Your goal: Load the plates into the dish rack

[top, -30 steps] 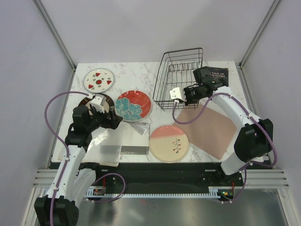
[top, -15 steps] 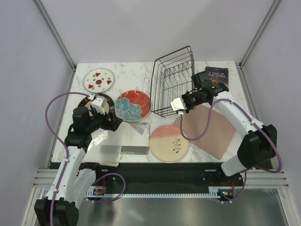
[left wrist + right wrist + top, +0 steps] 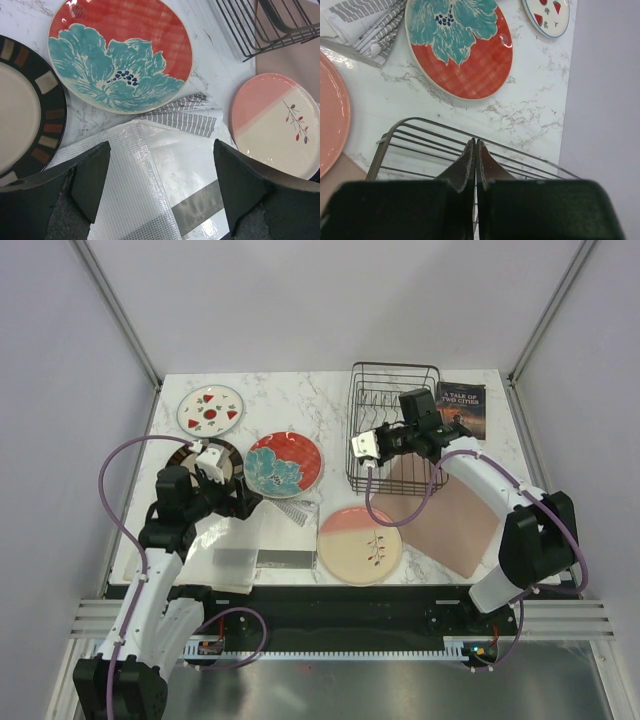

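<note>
The black wire dish rack (image 3: pixel 396 426) stands at the back right of the table. My right gripper (image 3: pixel 380 444) is shut on a wire at its near-left rim; in the right wrist view the fingertips (image 3: pixel 475 143) meet at the rim wire (image 3: pixel 420 123). Four plates lie flat: white with red fruit (image 3: pixel 210 408), dark-rimmed (image 3: pixel 226 454) partly under my left arm, red with teal flower (image 3: pixel 284 464) and pink-and-cream (image 3: pixel 359 544). My left gripper (image 3: pixel 161 150) hangs open above a clear plastic bag (image 3: pixel 150 190), holding nothing, with the red plate (image 3: pixel 120 55) just beyond it.
A pinkish-brown mat (image 3: pixel 452 512) lies right of the pink plate, partly under the rack. A dark book (image 3: pixel 461 405) sits at the back right corner. A striped grey cloth (image 3: pixel 185 117) lies between the red plate and the bag.
The right gripper has swung the rack from tilted on edge to level and shifted it right, toward the book. The left arm has not moved.
</note>
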